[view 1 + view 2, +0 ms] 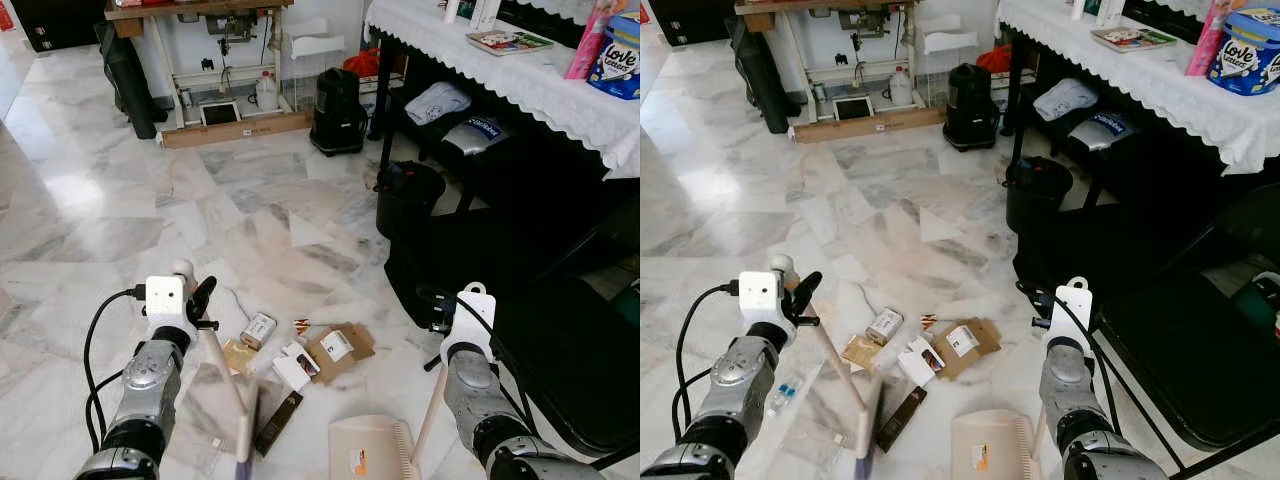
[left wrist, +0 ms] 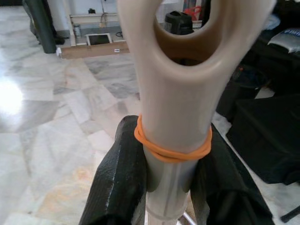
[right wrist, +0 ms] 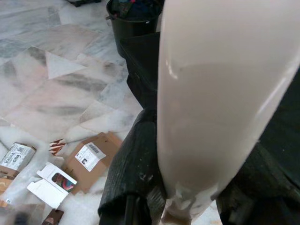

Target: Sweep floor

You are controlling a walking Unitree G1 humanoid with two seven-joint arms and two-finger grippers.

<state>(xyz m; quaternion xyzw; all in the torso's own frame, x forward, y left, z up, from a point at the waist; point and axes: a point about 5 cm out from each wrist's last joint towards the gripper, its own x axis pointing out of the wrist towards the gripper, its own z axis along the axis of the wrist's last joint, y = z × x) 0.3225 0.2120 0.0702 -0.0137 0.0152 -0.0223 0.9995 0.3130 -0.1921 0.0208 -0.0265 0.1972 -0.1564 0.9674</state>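
Observation:
My left gripper [image 1: 193, 297] is shut on the beige broom handle [image 2: 176, 93], just below an orange rubber band [image 2: 173, 150]. The handle slants down to the broom head [image 1: 244, 428] on the marble floor. Litter lies just ahead of it: a brown cardboard box [image 1: 340, 350], a small white box [image 1: 258, 330], a white carton [image 1: 297, 365], a dark bar box [image 1: 278, 422] and a tan packet [image 1: 238, 355]. My right gripper [image 1: 437, 312] is shut on the dustpan's pale handle [image 3: 211, 117]. The beige dustpan [image 1: 370, 448] rests on the floor right of the broom.
A black chair [image 1: 570, 360] stands close on my right, with a black bag on the floor beyond it. A black bin [image 1: 408, 195] and a table with a white lace cloth [image 1: 520, 80] stand further ahead on the right. A black canister [image 1: 337, 110] and a sewing table [image 1: 215, 60] stand at the back.

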